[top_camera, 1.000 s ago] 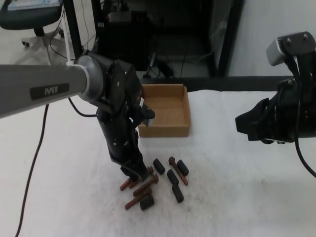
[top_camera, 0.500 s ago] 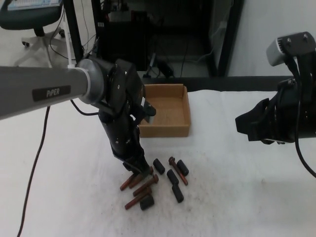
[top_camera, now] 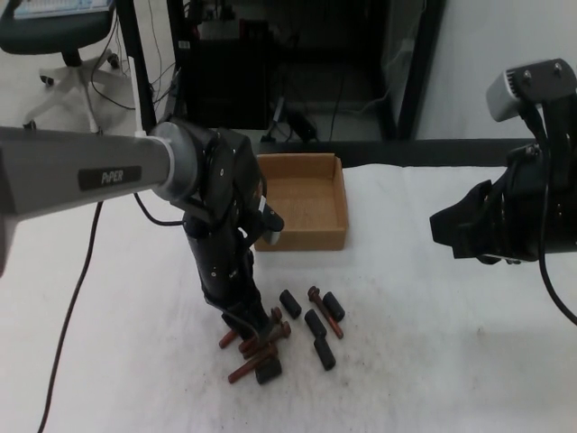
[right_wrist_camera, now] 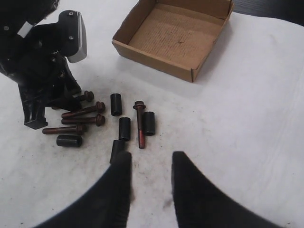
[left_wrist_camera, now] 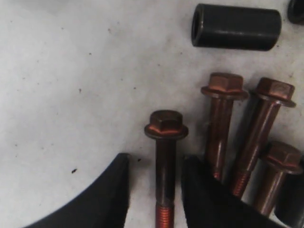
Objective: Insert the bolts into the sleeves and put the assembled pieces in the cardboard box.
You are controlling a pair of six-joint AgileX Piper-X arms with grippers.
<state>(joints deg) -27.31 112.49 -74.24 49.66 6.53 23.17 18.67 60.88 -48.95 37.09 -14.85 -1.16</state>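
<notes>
We found the left gripper (left_wrist_camera: 156, 164) open astride one copper-coloured hex-head bolt (left_wrist_camera: 166, 129), beside black cylindrical sleeves (top_camera: 315, 323) near the brown cardboard box (top_camera: 300, 239); the right gripper (right_wrist_camera: 151, 176) hung open.

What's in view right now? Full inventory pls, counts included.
bolts: 5, copper-brown, lying on the bench; four clustered at the left gripper, one apart among the sleeves
sleeves: 5, black, loose on the bench around the bolts
cardboard box: 1, brown, on the bench beyond the pile
bench: 1, white cover
cable: 1, black, trailing over the bench's left side
office chair: 1, dark, on the floor behind
left gripper: black, open, fingers either side of one bolt
right gripper: black, open, off to the right of the pile
</notes>
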